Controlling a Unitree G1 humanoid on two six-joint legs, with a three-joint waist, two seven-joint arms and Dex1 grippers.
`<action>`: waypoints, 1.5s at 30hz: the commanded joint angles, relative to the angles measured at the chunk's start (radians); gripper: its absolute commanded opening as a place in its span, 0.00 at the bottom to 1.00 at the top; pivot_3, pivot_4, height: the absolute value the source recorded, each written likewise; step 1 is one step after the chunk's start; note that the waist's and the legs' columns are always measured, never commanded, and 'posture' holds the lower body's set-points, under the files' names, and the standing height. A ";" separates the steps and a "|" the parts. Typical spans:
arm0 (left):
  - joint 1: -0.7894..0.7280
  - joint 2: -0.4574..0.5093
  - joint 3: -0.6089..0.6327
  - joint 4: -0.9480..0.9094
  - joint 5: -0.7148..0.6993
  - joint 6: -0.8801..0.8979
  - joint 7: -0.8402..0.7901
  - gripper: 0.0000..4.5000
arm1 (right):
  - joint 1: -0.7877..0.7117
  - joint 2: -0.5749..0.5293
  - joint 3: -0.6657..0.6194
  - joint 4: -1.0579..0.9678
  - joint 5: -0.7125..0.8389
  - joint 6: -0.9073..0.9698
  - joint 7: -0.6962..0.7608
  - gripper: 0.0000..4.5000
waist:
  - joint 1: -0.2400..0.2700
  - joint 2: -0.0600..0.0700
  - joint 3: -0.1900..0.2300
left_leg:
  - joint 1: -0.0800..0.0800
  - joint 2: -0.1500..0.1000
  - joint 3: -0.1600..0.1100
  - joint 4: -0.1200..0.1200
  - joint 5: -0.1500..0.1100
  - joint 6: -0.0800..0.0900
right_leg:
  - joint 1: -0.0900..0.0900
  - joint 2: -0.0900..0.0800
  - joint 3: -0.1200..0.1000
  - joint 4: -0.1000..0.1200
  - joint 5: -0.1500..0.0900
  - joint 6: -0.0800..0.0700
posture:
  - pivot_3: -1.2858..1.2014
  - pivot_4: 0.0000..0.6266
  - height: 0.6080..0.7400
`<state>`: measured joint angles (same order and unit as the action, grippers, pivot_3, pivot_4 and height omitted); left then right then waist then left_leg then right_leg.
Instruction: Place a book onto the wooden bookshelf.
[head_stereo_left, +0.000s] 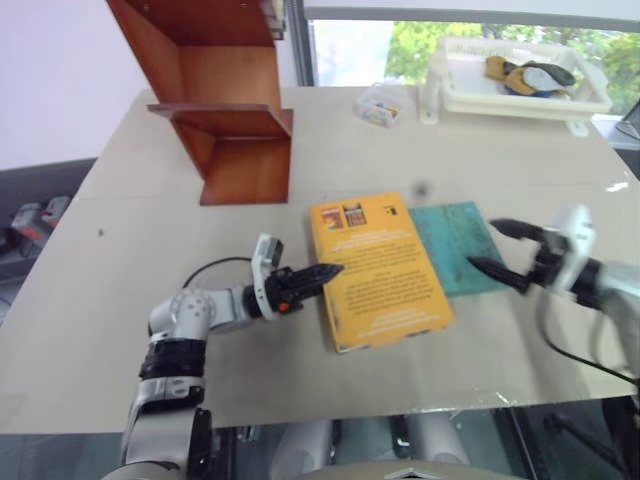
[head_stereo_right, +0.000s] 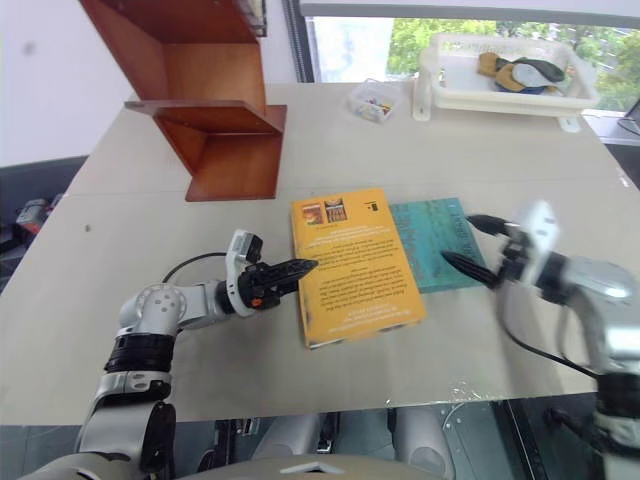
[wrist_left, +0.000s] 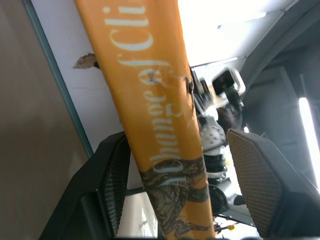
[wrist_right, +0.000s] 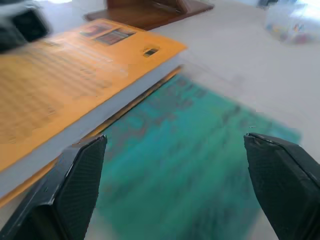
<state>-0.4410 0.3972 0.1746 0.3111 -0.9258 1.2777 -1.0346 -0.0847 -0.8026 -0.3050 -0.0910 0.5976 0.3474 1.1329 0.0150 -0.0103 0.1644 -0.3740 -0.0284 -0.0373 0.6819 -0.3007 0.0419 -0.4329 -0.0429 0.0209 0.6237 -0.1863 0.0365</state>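
Observation:
The book, thick and orange-yellow, lies flat on the table's middle, partly over a teal book. My left gripper is at its left edge, open. In the left wrist view the orange spine stands between the two fingers, with a gap on one side. My right gripper hovers open over the teal book's right part, holding nothing. The right wrist view looks along the open gripper at the teal cover and the orange book. The wooden bookshelf stands at the far left.
A white basket tray with a few items sits at the far right by the window. A small clear box lies left of it. The beige table has bare room between bookshelf and books.

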 joint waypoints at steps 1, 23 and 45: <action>-0.020 -0.011 -0.020 0.017 0.001 -0.003 -0.021 0.73 | 0.199 -0.136 -0.231 -0.137 0.174 0.147 0.186 1.00 | 0.003 0.001 0.000 | -0.001 0.000 -0.001 0.000 -0.001 0.002 | 0.000 0.000 -0.001 0.000 0.000 0.000 | 0.52 0.24 1.00; -0.015 -0.029 0.060 -0.234 -0.034 -0.084 0.052 0.08 | 0.325 -0.145 -0.432 -0.374 0.372 0.314 0.079 1.00 | 0.000 -0.001 0.001 | 0.003 0.004 0.003 0.003 -0.001 0.002 | 0.003 0.003 0.003 0.000 0.000 0.001 | 0.52 0.24 1.00; -0.634 0.309 -0.368 -0.166 0.958 -1.376 0.022 0.08 | 0.012 -0.135 -0.471 -0.056 0.551 0.357 0.110 1.00 | -0.002 -0.003 0.002 | -0.002 0.003 0.006 0.002 -0.001 0.002 | -0.001 0.008 0.001 -0.005 0.000 0.001 | 0.52 0.24 1.00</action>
<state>-1.0143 0.6432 -0.1826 0.0661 -0.0668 0.0234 -0.9952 -0.0512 -0.9073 -0.7075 -0.1698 1.0814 0.6751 1.2179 0.0133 -0.0129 0.1664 -0.3766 -0.0249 -0.0317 0.6840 -0.3015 0.0437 -0.4337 -0.0352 0.0216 0.6191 -0.1861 0.0375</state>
